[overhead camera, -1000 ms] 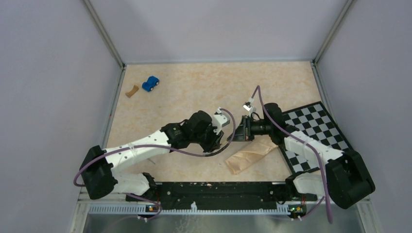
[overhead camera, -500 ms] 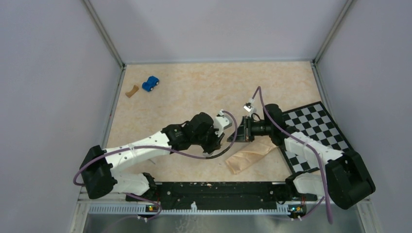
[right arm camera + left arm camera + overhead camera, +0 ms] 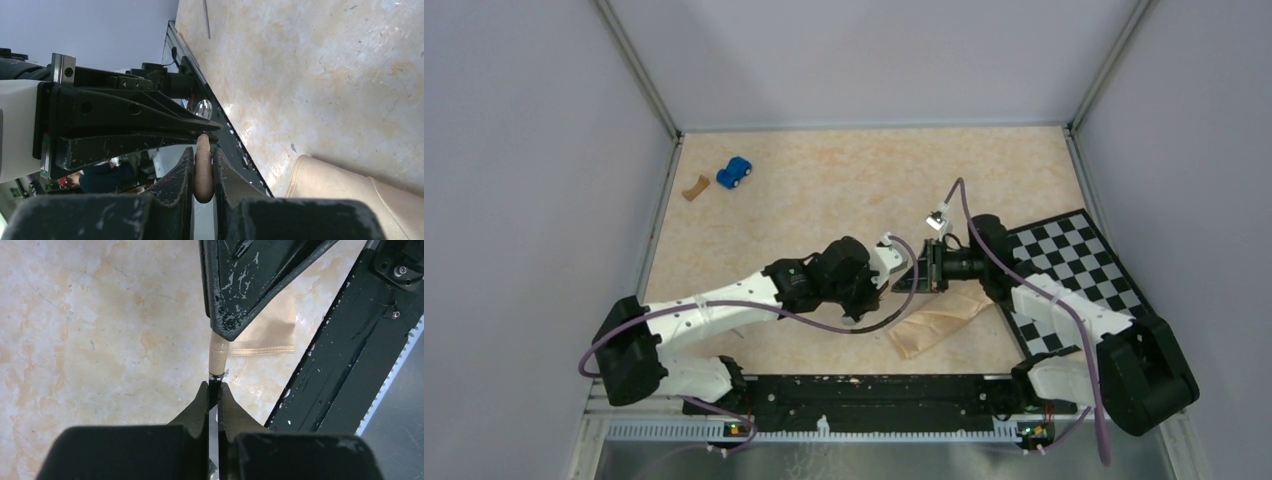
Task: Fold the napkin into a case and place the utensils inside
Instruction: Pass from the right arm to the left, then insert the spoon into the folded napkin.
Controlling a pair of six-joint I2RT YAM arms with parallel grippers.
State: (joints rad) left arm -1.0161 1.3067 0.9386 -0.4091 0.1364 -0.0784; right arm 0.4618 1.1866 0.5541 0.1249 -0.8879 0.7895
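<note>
Utensil point(image 3: 219, 352) held between both arms – left gripper point(image 3: 213, 387) pinched tight on its thin end, right gripper point(image 3: 202, 151) clamped on its tan handle. Napkin point(image 3: 932, 327) lies folded on the table point(image 3: 824, 190) just beside them, near the front rail point(image 3: 874, 388).

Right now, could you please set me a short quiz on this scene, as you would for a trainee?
1. True or false: the blue toy car sits on the checkerboard.
2. The left gripper and right gripper are both shut on: A) the blue toy car B) one utensil C) the checkerboard.
3. What tan thing lies on the table beside the checkerboard?
Key: 1 false, it stands on the table at the far left; 2 B; 3 the folded napkin.
</note>
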